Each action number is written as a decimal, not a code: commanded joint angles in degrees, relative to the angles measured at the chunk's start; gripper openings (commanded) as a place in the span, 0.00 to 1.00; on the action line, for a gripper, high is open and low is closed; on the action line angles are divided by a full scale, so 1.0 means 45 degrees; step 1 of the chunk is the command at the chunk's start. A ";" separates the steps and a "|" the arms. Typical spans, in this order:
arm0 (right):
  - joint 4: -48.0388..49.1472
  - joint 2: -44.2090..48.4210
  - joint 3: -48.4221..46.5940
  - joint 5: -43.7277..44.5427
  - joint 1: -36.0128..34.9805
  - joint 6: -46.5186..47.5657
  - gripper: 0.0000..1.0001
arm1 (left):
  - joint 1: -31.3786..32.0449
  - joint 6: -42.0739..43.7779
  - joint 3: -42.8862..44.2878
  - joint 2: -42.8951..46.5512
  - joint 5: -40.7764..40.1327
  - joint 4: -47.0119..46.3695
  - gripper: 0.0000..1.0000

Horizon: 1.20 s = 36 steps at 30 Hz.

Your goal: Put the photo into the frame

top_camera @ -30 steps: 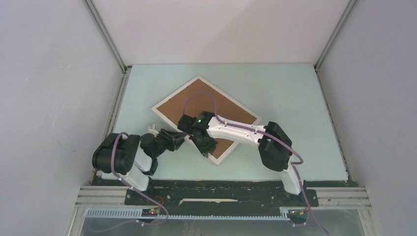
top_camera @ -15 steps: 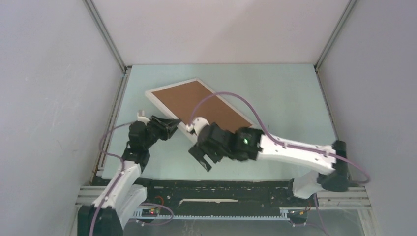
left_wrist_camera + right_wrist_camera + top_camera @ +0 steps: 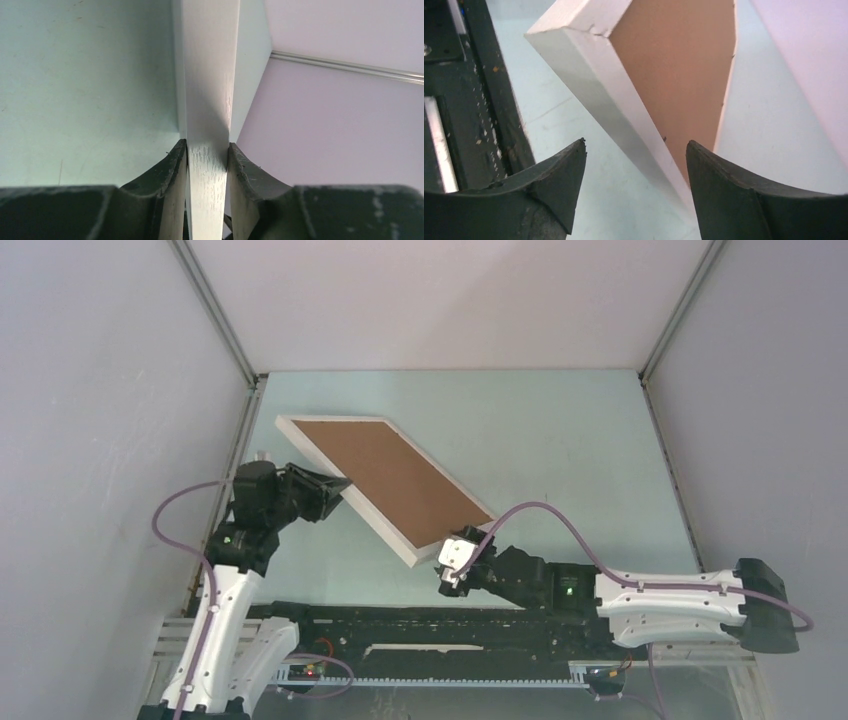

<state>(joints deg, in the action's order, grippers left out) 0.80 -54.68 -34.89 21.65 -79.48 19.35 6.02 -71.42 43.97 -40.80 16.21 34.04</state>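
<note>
The left gripper [image 3: 207,150] is clamped on the frame [image 3: 609,95]. Its two dark fingers press flat against either face of one long white rail, about midway along that rail. The right gripper [image 3: 636,144] is released. Its jaws stand wide in front of the frame's short near-right rail, close to it but apparently not touching.

The frame is back side up, so the brown backing board [image 3: 390,472] fills its rectangle. It sits over the left half of the table [image 3: 560,440], running slantwise from near the far-left corner toward the middle of the near edge. It looks tilted, with the near corner raised (whether any edge rests on the table cannot be told). The photo is not in view. It may lie under the board, but the pictures do not show this.

The frame should handle as stiff and fairly light. Its painted rails look smooth, so a single pinch on one rail could let it swing or slip. The rails are the place to grip, ideally two of them well apart, such as the held rail plus the near corner. The board and any pane should take no pressure, since a pane would be the fragile part.
</note>
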 commanded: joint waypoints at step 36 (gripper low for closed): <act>0.8713 -0.8449 -0.3670 -1.9552 1.4641 -0.8779 0.00 | 0.0537 0.6245 0.9983 -0.3173 -0.3567 0.2474 0.90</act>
<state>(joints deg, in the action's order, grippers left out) 40.84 -82.50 -46.87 -48.86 -18.33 -1.61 8.14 -50.39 87.68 -55.42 4.25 42.76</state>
